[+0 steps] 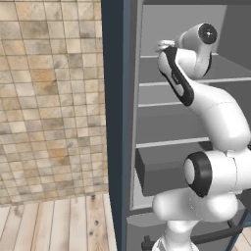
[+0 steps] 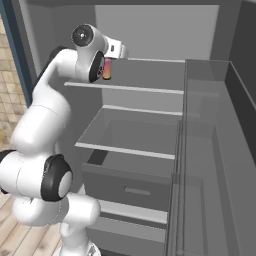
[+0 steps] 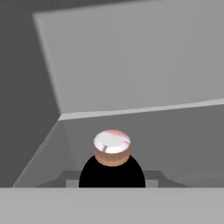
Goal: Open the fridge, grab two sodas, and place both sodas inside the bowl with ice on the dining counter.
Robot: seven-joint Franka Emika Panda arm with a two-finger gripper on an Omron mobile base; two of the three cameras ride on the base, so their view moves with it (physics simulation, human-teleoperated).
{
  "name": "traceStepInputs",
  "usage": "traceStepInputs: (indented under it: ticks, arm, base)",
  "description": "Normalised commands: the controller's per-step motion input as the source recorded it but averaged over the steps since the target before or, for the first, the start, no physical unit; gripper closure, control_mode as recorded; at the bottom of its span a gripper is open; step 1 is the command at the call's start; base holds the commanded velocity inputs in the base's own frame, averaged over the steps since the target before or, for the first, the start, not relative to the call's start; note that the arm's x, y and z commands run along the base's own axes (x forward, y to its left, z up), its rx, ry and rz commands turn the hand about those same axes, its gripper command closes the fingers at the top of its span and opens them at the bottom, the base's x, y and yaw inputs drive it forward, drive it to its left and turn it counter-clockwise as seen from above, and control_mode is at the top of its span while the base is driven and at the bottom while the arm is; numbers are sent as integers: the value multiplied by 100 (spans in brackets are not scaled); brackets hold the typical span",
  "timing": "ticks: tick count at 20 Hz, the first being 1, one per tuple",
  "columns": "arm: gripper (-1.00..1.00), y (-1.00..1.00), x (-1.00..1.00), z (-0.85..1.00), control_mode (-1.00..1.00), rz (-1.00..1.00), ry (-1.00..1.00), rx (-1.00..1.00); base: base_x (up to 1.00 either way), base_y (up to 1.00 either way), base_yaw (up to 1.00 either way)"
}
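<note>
The fridge (image 2: 150, 30) stands open, its grey shelves (image 1: 162, 103) bare. My arm reaches in over the upper shelf. A pink-orange soda (image 2: 106, 68) hangs at the hand, just above that shelf. In the hand view the same soda (image 3: 112, 148) sits dead centre at the bottom, black shoulder below and copper cap on top, its pale shiny end facing up towards the camera. My gripper (image 3: 112, 178) is shut on it, with only grey bits of the fingers showing on either side of the black shoulder. The bowl and the dining counter are out of view.
The fridge door (image 2: 210, 150) with its clear bins hangs open on the right. A grey drawer (image 2: 130, 187) sticks out below the shelves. A dark blue side panel (image 1: 113, 98), a tiled wall (image 1: 49, 98) and wooden floor (image 1: 59, 225) lie to the left.
</note>
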Motion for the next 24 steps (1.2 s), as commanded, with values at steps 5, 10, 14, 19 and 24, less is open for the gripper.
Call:
traceStepInputs:
  ticks: [5, 10, 14, 19, 24]
  arm:
    - [100, -4, -53, 7, -100, 0, -5, 1]
    - [100, 0, -59, 24, -100, 0, 2, 0]
    - [100, 0, -67, 2, -100, 0, 6, 0]
    - [100, 0, -84, 0, -100, 0, 3, 0]
    - [100, 0, -100, -8, -100, 1, 0, 0]
  base:
    - [0, 0, 0]
    - [0, 0, 0]
    - [0, 0, 0]
    - [0, 0, 0]
    - [0, 0, 0]
